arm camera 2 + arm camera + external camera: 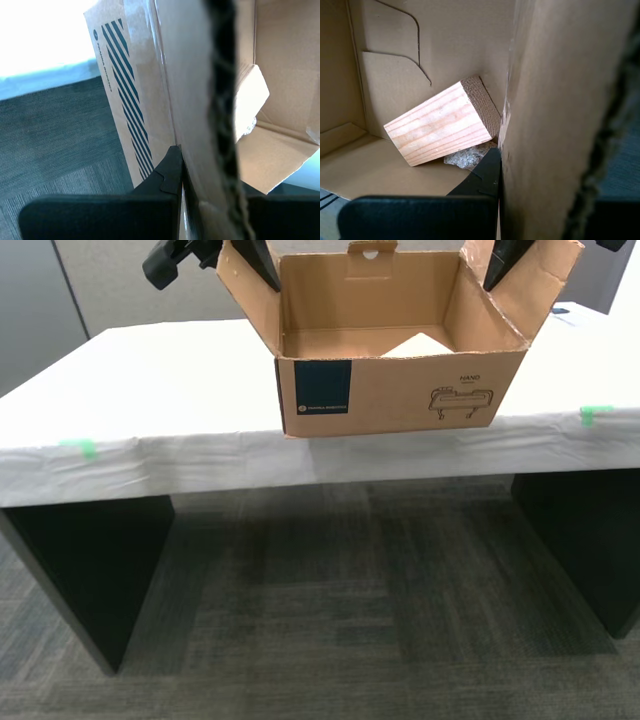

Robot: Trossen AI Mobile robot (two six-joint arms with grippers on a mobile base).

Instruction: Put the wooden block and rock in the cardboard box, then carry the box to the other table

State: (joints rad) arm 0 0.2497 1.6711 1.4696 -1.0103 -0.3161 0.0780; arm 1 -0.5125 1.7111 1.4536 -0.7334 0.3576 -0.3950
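The white-clothed tabletop [180, 390] is being approached, and the cardboard box [400, 395] is held in the air short of its near edge. It should be carried over the tabletop and lowered level before release. A side wall is pinched by my first gripper [500, 175], the opposite wall by my second gripper [182, 170]. Inside, the wooden block [442, 122] leans over the rock [467, 156]. Nothing on the cloth blocks the way; green tape marks [82, 447] lie along the edge.

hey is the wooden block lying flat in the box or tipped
Tipped. The wooden block leans against the cardboard box wall, one end propped on the rock.
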